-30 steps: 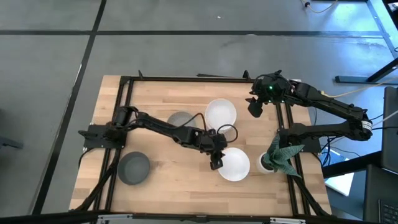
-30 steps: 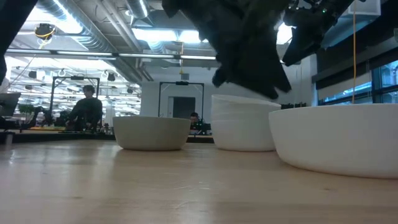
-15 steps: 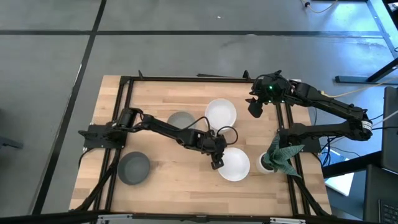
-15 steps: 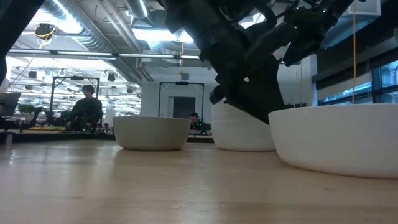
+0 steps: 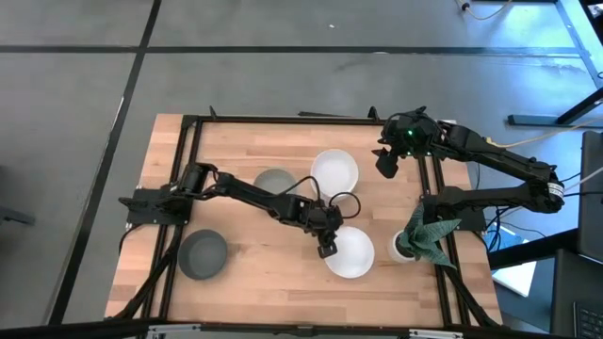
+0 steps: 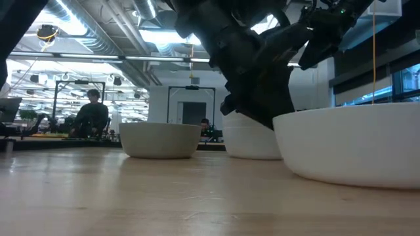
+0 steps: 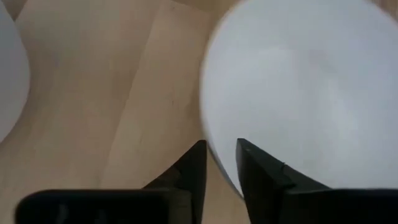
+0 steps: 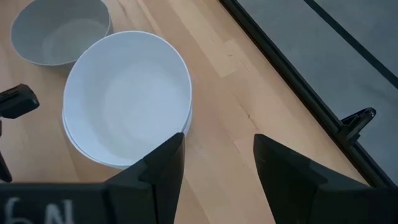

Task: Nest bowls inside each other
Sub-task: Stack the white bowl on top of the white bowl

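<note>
A single white bowl sits on the table right of centre, and my left gripper is closing on its left rim. The same bowl fills the right of the low view. A stack of white bowls stands farther back, with a grey bowl to its left. Another grey bowl rests at the near left. My right gripper hangs open above the table, right of the white stack, touching nothing. My left gripper straddles the single white bowl's rim, on the side toward the table's left. One finger is inside the bowl and the other finger outside, coming down from above. The bowl's base seems to rest on the table.
A small white pot with a green plant stands just right of the single white bowl, near the table's right edge. The black frame rail runs along the right side. Bare wood lies between the near grey bowl and the single white bowl.
My left gripper came down from just above the single white bowl onto its left rim. The bowl then slid a short way toward the table's near-left. The right arm has kept still.
</note>
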Robot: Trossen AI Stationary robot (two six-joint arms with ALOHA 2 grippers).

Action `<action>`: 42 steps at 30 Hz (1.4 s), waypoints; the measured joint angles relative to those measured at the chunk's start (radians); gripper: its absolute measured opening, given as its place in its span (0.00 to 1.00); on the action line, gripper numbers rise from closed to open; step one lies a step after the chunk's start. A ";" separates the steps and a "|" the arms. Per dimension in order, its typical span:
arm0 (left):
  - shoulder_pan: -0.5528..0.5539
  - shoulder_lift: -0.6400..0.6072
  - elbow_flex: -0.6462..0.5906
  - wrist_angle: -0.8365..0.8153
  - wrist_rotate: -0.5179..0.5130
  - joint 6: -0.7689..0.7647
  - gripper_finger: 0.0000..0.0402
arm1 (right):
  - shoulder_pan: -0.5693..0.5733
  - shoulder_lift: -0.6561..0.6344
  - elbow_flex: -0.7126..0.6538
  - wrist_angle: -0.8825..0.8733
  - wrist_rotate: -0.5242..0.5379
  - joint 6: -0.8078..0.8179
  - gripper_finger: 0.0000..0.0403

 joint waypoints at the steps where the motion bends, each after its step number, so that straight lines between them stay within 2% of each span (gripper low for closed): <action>1: 0.002 0.000 0.000 0.000 -0.001 0.000 0.18 | 0.000 0.000 0.000 0.000 0.000 0.000 0.48; 8: 0.006 0.000 0.000 -0.005 -0.003 0.003 0.02 | 0.000 0.000 0.000 0.000 0.001 0.000 0.48; 15: 0.007 -0.005 0.000 -0.005 0.007 0.004 0.01 | 0.000 0.000 0.000 -0.001 0.001 0.000 0.48; 20: 0.017 -0.078 0.030 -0.056 0.010 0.062 0.01 | 0.000 0.000 0.000 -0.005 0.001 0.000 0.48; 25: 0.052 -0.190 0.048 -0.135 -0.166 0.150 0.00 | 0.000 0.000 0.000 -0.023 0.002 -0.001 0.48; 31: 0.158 -0.276 0.050 -0.156 -0.348 0.223 0.00 | 0.000 0.000 0.000 -0.030 0.002 -0.002 0.48; 38: 0.324 -0.268 0.049 -0.165 -0.321 0.243 0.00 | 0.000 0.000 0.000 -0.033 0.003 0.003 0.48; 42: 0.387 -0.264 0.048 -0.164 -0.247 0.237 0.00 | 0.000 0.000 0.000 -0.036 0.003 0.003 0.48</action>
